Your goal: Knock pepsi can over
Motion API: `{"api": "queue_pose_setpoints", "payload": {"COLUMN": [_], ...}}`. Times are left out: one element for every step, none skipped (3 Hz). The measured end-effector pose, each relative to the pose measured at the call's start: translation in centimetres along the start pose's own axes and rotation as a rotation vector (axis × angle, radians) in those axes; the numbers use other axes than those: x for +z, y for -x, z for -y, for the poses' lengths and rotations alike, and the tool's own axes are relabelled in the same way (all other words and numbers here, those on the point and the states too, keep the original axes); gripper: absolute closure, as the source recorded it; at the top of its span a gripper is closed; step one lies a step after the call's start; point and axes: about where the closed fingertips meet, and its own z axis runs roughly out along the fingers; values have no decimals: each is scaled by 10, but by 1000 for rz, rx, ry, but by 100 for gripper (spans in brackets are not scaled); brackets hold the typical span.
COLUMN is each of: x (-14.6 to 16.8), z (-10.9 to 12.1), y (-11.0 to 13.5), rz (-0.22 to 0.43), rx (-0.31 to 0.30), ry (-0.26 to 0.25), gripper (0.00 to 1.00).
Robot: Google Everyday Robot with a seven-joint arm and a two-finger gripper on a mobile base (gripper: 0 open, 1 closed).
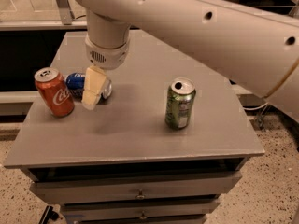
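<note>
step: knock looks done, pepsi can (77,81) lies on its side beside the Coke can (54,92) | gripper (93,88) right over it, can't tell finger spread or any hold | next: lift clear without nudging the Coke can

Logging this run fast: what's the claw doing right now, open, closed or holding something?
Claw: low over the table, right in front of the toppled pepsi can; open or shut cannot be told, nor whether it grips anything.

A grey cabinet top (140,139) sits above drawers (140,190), on speckled floor (275,190), dark behind.
</note>
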Motion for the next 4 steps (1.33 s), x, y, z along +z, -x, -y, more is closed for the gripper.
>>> {"api": "queue_pose_setpoints", "payload": {"x": [0, 0, -2, -6], "z": [0, -1, -1, -1], "y": [3, 4, 2, -4], "rz": [4, 13, 33, 61], "rx": [1, 4, 6, 10], "ry": [-12, -23, -37, -65], "gripper": [0, 0, 0, 0]}}
